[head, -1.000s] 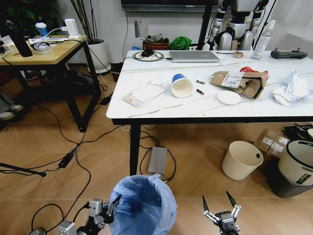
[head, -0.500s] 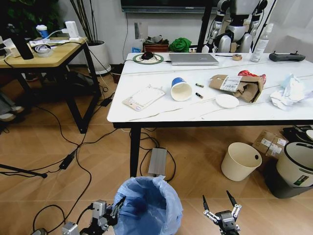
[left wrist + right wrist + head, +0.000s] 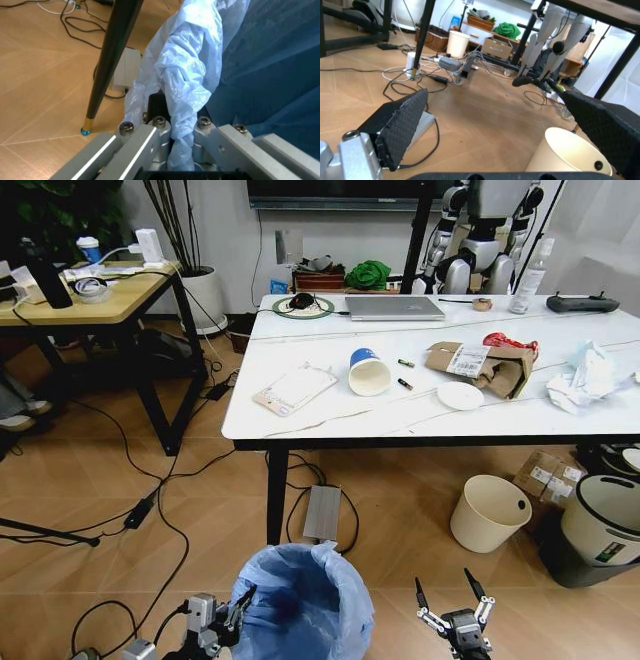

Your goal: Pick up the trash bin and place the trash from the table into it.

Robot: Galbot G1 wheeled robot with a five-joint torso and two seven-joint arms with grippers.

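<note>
Trash (image 3: 369, 372) lay on the table (image 3: 330, 415); below, the left gripper (image 3: 232, 612) pinched the trash bin (image 3: 303, 605) liner's rim, while the right gripper (image 3: 452, 597) hung beside it, spread empty.

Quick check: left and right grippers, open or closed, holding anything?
Left gripper: shut on the bin's bag rim.
Right gripper: open, empty, low beside the bin.

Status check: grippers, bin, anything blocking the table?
Left gripper shut on trash bin rim. Right gripper open, low beside bin. Trash on table, untouched. Cream bucket near table.
</note>
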